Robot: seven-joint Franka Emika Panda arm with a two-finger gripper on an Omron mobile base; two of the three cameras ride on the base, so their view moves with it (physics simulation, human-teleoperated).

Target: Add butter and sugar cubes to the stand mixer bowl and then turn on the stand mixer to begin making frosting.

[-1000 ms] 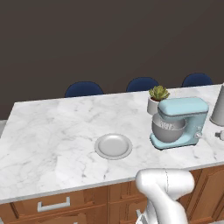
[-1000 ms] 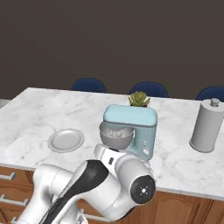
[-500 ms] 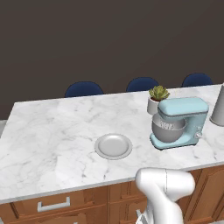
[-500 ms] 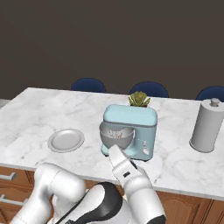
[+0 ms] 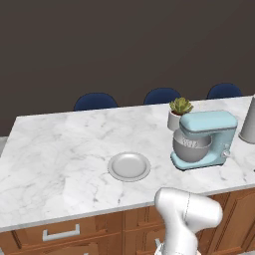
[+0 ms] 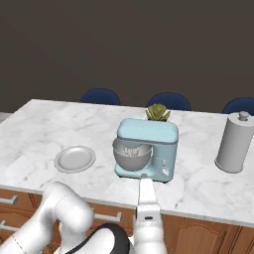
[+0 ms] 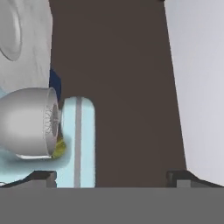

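Note:
The light blue stand mixer (image 6: 149,144) stands at the counter's front right, also seen as the stand mixer (image 5: 206,137). Its grey bowl (image 6: 131,156) sits under the head on the blue base, bowl (image 5: 191,149). In the rolled hand view the bowl (image 7: 26,122) lies at the left, with the mixer head (image 7: 78,140) beside it. My gripper (image 7: 111,177) is open, its fingertips (image 7: 41,176) far apart with nothing between them. My arm (image 6: 146,198) points up at the mixer's front. The butter and sugar cubes are out of view. A small yellow-green patch (image 7: 59,148) at the bowl's rim is unclear.
A shallow grey plate (image 5: 129,166) lies left of the mixer, plate (image 6: 74,158). A potted plant (image 6: 158,112) stands behind the mixer. A grey paper towel roll (image 6: 234,143) stands at the right. Blue chairs (image 5: 94,101) line the counter's far side.
My arm has drawn back and down from in front of the mixer's bowl in the right base view and now points at the mixer's front. Mixer, plate and plant have not moved.

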